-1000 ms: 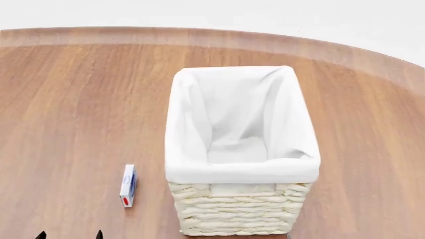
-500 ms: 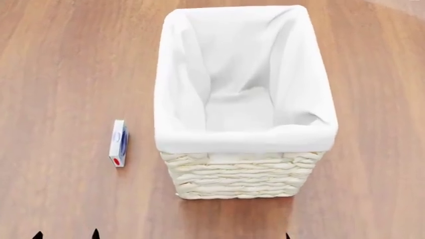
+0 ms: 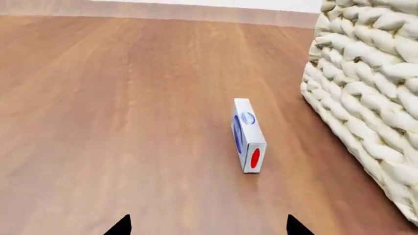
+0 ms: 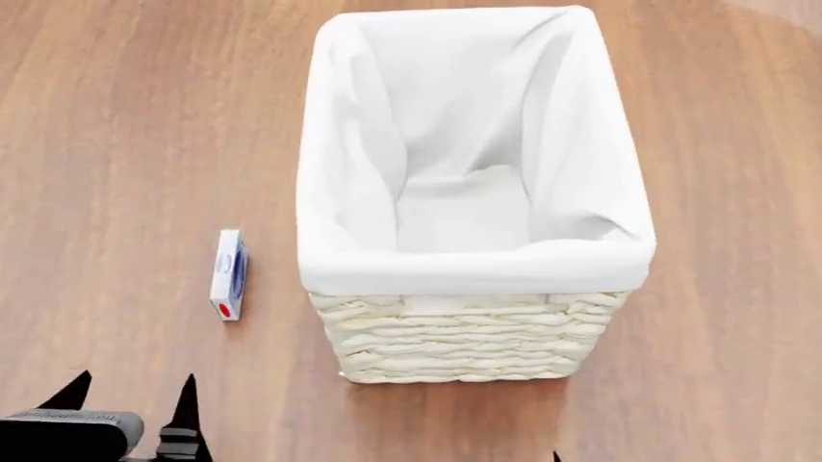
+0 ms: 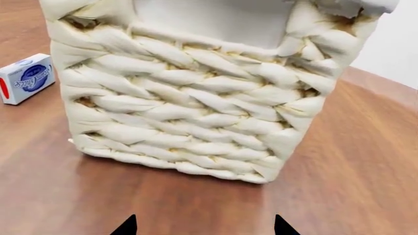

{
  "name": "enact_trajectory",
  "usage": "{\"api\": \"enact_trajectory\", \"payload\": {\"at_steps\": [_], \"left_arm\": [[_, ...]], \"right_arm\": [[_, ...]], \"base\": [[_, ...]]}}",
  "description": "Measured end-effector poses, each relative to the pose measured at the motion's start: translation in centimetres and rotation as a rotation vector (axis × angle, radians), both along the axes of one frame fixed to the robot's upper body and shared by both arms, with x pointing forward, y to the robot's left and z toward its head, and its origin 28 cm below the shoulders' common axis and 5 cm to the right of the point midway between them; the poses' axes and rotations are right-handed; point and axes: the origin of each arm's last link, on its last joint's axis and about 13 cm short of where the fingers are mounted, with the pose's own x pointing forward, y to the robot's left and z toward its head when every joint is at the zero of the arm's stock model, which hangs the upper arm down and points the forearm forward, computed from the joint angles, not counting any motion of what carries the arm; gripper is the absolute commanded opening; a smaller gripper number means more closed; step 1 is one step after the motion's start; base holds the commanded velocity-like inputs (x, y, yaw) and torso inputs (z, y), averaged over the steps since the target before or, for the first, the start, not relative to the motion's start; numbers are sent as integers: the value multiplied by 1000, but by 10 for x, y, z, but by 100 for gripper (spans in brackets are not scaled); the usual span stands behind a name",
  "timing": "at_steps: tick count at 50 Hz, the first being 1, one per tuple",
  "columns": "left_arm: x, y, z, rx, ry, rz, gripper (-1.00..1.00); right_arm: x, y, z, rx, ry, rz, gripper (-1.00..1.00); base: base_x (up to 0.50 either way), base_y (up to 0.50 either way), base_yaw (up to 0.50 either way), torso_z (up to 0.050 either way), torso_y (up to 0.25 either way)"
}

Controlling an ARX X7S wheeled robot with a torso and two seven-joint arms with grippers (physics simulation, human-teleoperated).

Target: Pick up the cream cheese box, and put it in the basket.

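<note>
The cream cheese box (image 4: 229,274) is a small thin white box with a blue oval logo and a red end mark. It stands on its long edge on the wooden table, just left of the basket (image 4: 469,332). The box also shows in the left wrist view (image 3: 247,135) and in the right wrist view (image 5: 25,78). The basket is tall, cream wicker with a white liner, and holds nothing visible. My left gripper (image 4: 129,402) is open and empty, short of the box (image 3: 207,226). My right gripper (image 5: 203,226) is open and empty, facing the basket's near wall (image 5: 189,107).
The wooden table (image 4: 115,115) stretches wide to the left and beyond the basket. The basket's wicker side (image 3: 372,98) stands close on one side of the box. The table's far edge shows in the left wrist view (image 3: 163,9).
The head view tilted down and moved closer a second ago, then held. My left gripper has risen into the head view at the bottom left. The box and basket have not moved.
</note>
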Motion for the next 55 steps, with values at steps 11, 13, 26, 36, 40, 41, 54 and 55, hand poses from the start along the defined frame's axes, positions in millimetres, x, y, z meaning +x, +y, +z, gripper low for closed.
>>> {"api": "enact_trajectory", "payload": {"at_steps": [11,13,26,36,40,41,54,55], "left_arm": [[38,0,11,13,23,-60,100],[47,0,12,15,32,-68,100],[95,1,14,-58,122,-118,100],[109,-3,20,-98,162,-146,100],[112,-5,23,-103,172,-153,100],[113,-6,24,-104,175,-154,100],[118,-11,30,-117,200,-164,-100],[118,-11,30,-117,200,-164,-100]], "right_arm": [[0,0,0,1,-1,0,100],[0,0,0,1,-1,0,100],[1,-1,1,3,-4,-1,100],[2,-1,0,5,-4,1,100],[1,-1,0,5,-3,3,100],[1,-1,0,5,-3,4,100],[-1,0,0,5,-1,9,100],[-2,0,0,5,-1,9,100]], "base": [[0,0,0,0,0],[0,0,0,0,0],[0,0,0,0,0],[0,0,0,0,0],[0,0,0,0,0],[0,0,0,0,0],[0,0,0,0,0],[0,0,0,0,0]]}}
